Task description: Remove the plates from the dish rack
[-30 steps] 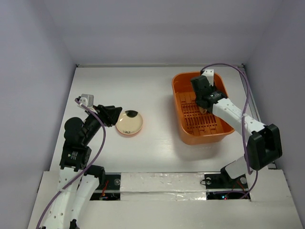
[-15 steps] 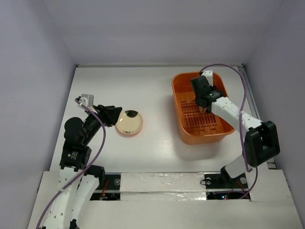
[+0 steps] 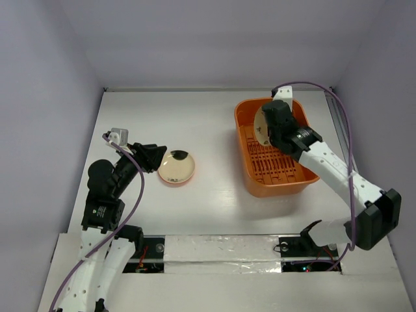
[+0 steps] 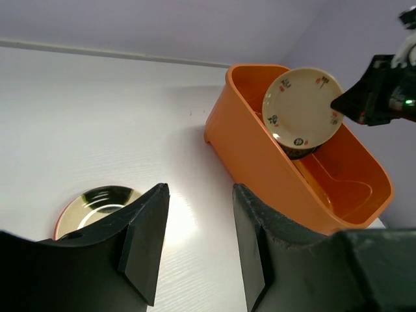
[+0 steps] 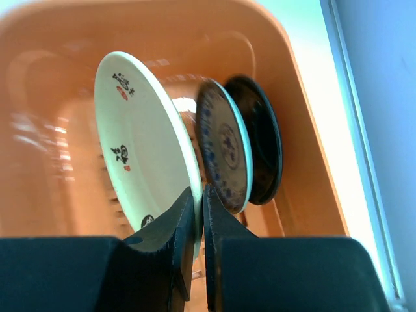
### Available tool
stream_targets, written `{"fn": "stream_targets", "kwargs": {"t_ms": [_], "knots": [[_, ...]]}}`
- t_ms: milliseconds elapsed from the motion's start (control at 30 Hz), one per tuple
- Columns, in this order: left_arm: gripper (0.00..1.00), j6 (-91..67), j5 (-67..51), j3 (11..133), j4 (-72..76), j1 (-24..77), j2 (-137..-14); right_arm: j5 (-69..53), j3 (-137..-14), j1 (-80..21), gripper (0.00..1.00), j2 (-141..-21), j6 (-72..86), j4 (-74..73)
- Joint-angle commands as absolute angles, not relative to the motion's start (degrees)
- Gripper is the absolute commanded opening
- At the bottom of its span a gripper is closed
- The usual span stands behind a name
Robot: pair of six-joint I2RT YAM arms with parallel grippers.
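The right gripper (image 5: 198,198) has risen from the dish rack (image 3: 286,187), jaws now clamped on the rim of the cream plate (image 5: 140,146), which hangs on edge above the rack's far end. The left gripper (image 4: 195,221), jaws apart, sits well left of the rack.

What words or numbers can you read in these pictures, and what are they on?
Nothing can be read for sure.
Cream plate, pinched at its rim by the right gripper: small black and red brush-like marks near the edge, too blurred to read.
Left arm: tiny white print on a black part, too small to read.
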State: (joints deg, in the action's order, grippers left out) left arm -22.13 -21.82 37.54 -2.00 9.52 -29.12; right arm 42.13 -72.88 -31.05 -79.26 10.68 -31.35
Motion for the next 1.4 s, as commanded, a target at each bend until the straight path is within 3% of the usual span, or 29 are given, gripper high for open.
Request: {"fn": "stream_targets", "kwargs": {"t_ms": [0, 267, 467, 667, 900, 1367], "knots": [[0.41, -21.9, -22.3, 39.6, 0.5, 9.1, -29.3, 44.1, -77.3, -34.7, 0.0, -73.7, 10.2, -30.7], [0.41, -22.1, -22.7, 39.3, 0.9, 9.1, -29.4, 35.2, -77.1, -46.4, 0.0, -70.6, 15.1, -21.2], [0.41, -22.0, -22.5, 39.3, 0.7, 9.1, -29.4, 17.6, -75.2, -51.6, 0.0, -82.3, 22.0, -8.5], [0.41, -22.0, -22.7, 39.4, 0.4, 9.1, -29.1, 12.0, -81.5, -56.3, 0.0, -97.2, 26.4, -4.4], [0.41, -21.8, -22.5, 39.5, 0.2, 9.1, -28.7, 10.9, -83.1, -56.3, 0.0, -105.8, 32.2, -0.7], [0.41, -22.1, -22.6, 39.3, 0.4, 9.1, -28.7, 13.6, -79.7, -55.3, 0.03, -108.8, 37.9, 1.4]]}}
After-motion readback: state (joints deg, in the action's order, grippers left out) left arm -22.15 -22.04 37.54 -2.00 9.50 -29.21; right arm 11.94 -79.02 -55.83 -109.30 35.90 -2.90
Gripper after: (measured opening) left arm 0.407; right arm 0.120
